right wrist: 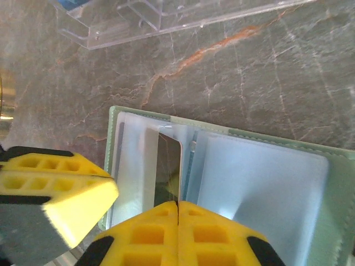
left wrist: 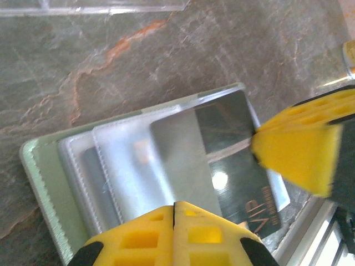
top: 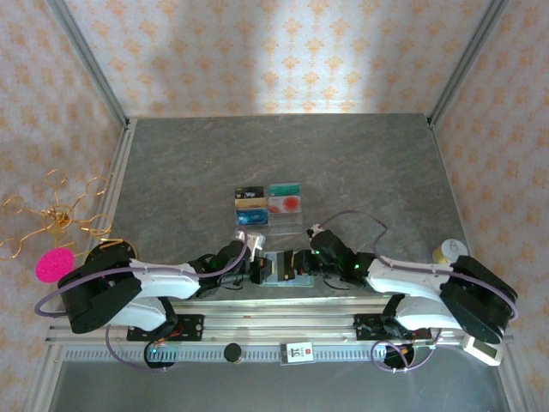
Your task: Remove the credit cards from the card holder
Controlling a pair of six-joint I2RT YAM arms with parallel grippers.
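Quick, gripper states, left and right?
Left gripper: shut, fingertips over the card holder, nothing visibly held.
Right gripper: shut, fingertips over the card holder too.
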